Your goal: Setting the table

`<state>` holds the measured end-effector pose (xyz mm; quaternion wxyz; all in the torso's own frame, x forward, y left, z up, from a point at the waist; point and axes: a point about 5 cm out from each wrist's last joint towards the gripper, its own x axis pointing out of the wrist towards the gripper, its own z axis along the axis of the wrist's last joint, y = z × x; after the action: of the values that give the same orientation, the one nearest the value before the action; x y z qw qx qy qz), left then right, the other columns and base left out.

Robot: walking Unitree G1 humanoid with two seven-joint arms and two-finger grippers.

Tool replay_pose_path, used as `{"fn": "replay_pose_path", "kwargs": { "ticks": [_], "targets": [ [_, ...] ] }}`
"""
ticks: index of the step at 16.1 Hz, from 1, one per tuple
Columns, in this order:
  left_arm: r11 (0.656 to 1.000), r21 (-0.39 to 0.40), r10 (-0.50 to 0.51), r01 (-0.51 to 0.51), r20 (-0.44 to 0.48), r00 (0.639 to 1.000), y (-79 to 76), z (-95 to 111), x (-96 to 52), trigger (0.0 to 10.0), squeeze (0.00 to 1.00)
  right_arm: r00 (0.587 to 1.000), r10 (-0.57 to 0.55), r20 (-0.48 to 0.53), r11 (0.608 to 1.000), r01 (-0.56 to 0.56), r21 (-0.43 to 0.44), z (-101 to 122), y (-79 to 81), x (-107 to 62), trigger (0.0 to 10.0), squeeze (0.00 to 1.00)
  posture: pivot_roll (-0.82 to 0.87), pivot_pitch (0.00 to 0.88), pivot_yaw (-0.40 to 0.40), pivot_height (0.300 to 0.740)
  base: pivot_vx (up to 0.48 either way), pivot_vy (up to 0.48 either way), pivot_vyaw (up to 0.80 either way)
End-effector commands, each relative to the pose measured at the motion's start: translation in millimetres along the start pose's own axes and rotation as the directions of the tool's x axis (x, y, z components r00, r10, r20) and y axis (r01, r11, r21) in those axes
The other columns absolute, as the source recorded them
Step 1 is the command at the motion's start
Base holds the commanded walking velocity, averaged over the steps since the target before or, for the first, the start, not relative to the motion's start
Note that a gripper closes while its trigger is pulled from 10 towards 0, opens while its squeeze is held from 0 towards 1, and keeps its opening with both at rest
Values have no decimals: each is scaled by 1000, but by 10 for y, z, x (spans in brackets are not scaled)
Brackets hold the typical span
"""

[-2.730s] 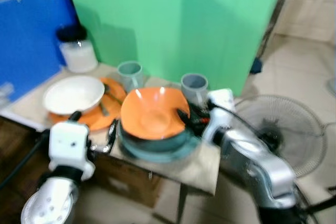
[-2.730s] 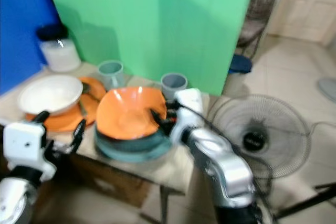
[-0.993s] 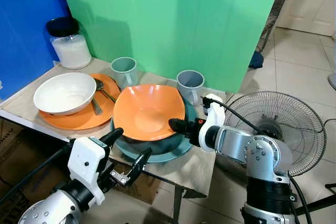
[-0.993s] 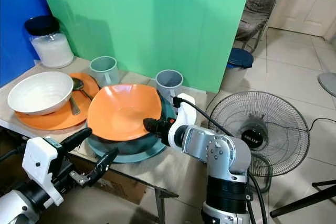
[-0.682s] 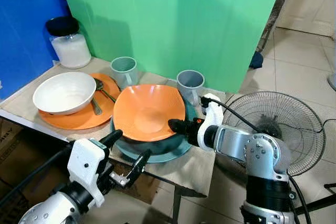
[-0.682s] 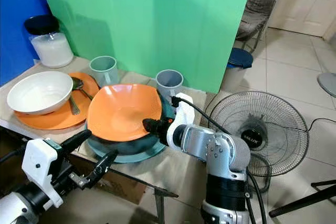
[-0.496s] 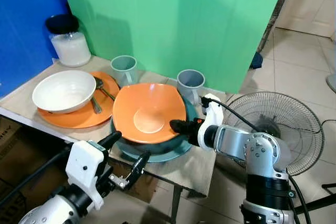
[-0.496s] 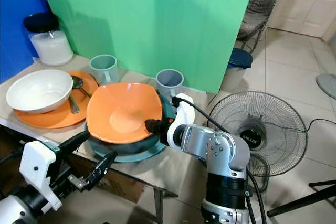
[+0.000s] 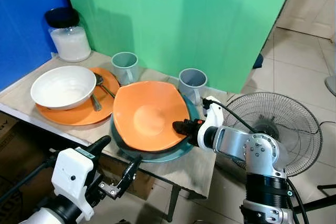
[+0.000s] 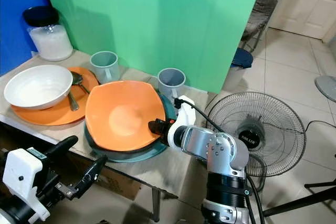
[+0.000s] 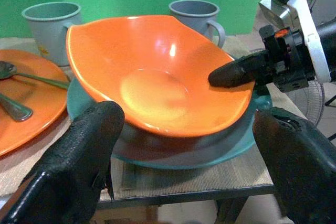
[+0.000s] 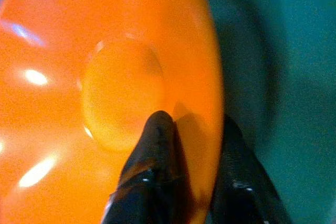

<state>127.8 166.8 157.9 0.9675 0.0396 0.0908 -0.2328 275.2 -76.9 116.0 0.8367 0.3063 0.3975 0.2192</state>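
An orange bowl (image 9: 147, 114) sits tilted on a teal plate (image 9: 177, 155) at the right end of the table (image 9: 199, 166). Its back left side is higher, so the inside faces right and toward me. My right gripper (image 9: 181, 127) is shut on the orange bowl's right rim. In the right wrist view one finger (image 12: 157, 145) lies inside the bowl and the other (image 12: 236, 182) outside it. My left gripper (image 9: 116, 157) hangs open in front of the table's front edge with nothing in it. Its two fingers (image 11: 84, 145) frame the bowl (image 11: 152, 77) in the left wrist view.
A white bowl (image 9: 63, 86) rests on an orange plate (image 9: 79, 115) with spoons (image 9: 97, 98) at the left. Two grey-blue mugs (image 9: 125, 66) (image 9: 191, 83) stand before a green screen (image 9: 173, 19). A black-lidded jar (image 9: 65, 38) is at the back left. A fan (image 9: 275, 129) stands on the floor at the right.
The right gripper has lowered the orange bowl's right side. The camera has shifted, and the left gripper sits lower in view.
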Motion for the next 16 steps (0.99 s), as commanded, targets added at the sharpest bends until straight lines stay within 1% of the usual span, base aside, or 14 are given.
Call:
{"fn": "replay_pose_path", "kwargs": {
  "ticks": [1, 4, 6, 8, 11, 13, 15, 16],
  "targets": [
    [1000, 14, 6, -7, 6, 1000, 1, 35, -16, 10000, 0, 986, 166, -4, 981, -164, 106, -83, 481, 193, 0, 0, 49, 41, -40, 740, 0, 0, 0],
    [1000, 18, 7, -8, 16, 1000, 14, 42, 17, 10000, 0, 977, 214, 21, 968, -215, 126, -27, 511, 182, 0, 0, 40, 28, -38, 740, 0, 0, 0],
    [1000, 19, 6, -6, 19, 1000, 19, 42, 29, 10000, 0, 974, 226, 29, 966, -228, 120, -13, 512, 174, 0, 0, 36, 20, -36, 740, 0, 0, 0],
    [1000, 23, 5, -6, 25, 1000, 29, 49, 48, 10000, 0, 968, 245, 46, 957, -250, 145, 14, 520, 161, 0, 0, 32, 14, -33, 740, 0, 0, 0],
    [1000, 31, -1, 0, 36, 999, 55, 58, 101, 10000, 0, 961, 259, 93, 945, -272, 179, 126, 507, 124, 0, 0, 17, 4, -22, 740, 0, 0, 0],
    [999, 28, -26, 24, 59, 998, 50, 85, 159, 10000, 0, 951, 271, 152, 936, -297, 190, 255, 471, 46, 0, 0, -2, 0, -6, 740, 0, 0, 0],
    [999, 17, -46, 45, 91, 995, 55, 126, 217, 10000, 0, 930, 278, 239, 934, -320, 158, 441, 427, -93, 0, 0, -19, 0, 8, 740, 0, 0, 0],
    [998, 15, -68, 67, 103, 992, 50, 139, 274, 10000, 0, 911, 277, 305, 934, -330, 137, 567, 392, -197, 0, 0, -41, 0, 28, 740, 0, 0, 0]
  ]
}}
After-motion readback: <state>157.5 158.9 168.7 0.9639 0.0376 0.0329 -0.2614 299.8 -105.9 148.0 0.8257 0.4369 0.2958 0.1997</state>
